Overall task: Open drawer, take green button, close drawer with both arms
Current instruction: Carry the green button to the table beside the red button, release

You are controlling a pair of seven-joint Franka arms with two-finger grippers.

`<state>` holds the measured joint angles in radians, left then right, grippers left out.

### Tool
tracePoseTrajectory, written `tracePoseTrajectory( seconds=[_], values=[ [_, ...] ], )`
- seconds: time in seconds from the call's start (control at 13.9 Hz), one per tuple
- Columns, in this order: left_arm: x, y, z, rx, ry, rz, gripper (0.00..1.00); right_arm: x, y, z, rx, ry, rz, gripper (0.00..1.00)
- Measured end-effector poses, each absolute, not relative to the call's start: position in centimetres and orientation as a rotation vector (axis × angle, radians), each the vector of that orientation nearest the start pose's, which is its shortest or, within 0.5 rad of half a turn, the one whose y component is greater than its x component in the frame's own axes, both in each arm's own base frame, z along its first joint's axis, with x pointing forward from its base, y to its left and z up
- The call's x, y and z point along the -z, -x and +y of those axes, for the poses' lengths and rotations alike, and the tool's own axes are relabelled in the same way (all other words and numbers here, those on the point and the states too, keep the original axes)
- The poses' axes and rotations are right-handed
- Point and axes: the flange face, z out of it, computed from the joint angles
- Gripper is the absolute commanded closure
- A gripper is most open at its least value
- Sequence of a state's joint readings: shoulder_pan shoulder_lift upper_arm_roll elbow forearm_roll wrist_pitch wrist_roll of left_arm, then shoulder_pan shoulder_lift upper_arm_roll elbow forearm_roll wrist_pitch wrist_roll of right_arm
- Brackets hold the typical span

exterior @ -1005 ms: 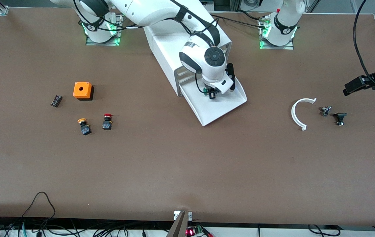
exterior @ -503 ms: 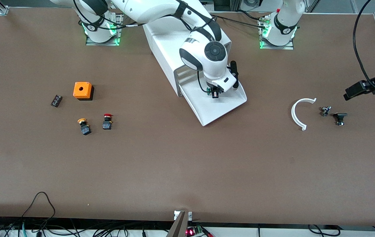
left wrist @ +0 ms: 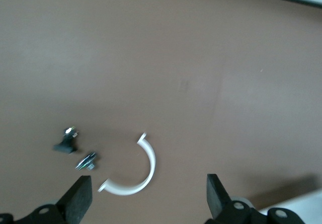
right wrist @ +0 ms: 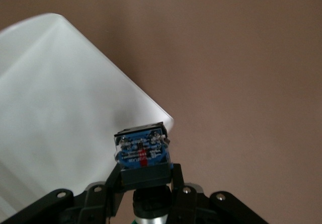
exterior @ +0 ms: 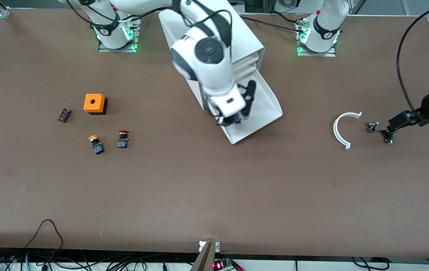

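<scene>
Right gripper (right wrist: 143,183), pinching the green-capped black push button (right wrist: 142,156), hangs over the pulled-out lowest white tray drawer (exterior: 254,113); no label is legible. Left gripper (left wrist: 146,196), fingers spread, hangs above the white plastic half-ring (left wrist: 133,176).

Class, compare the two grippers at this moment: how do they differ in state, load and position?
The right gripper is shut on the button; the left gripper is open and holds nothing. The right gripper is over the pulled-out drawer; the left gripper hangs over small parts beside the white curved piece. Both are black and two-fingered.
</scene>
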<state>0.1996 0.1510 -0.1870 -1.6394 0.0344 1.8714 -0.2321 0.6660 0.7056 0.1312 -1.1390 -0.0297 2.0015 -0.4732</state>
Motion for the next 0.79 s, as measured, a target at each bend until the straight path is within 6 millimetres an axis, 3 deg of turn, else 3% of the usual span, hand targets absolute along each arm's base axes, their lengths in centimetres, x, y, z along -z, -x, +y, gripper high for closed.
tracePoseTrajectory(
  seconds=[0.22,0.36,0.5,0.79],
  values=[
    [-44.8,-63.1,-2.9,0.179,3.146,-0.509,0.0,-38.4,-60.0,44.9,0.145,2.665,-1.585,0.82],
    [-39.0,-63.0,-6.6,0.187,3.163,-0.6,0.0,-35.8,-61.5,40.6,0.059,2.772,-1.495,0.82],
    [-34.7,-62.5,-10.1,0.201,3.174,-0.702,0.0,-33.5,-62.6,37.2,-0.01,2.901,-1.303,0.82],
    [-27.4,-61.0,-16.6,0.1,3.171,-0.822,0.0,-30.8,-64.6,30.5,-0.092,3.093,-0.848,0.82]
  ],
)
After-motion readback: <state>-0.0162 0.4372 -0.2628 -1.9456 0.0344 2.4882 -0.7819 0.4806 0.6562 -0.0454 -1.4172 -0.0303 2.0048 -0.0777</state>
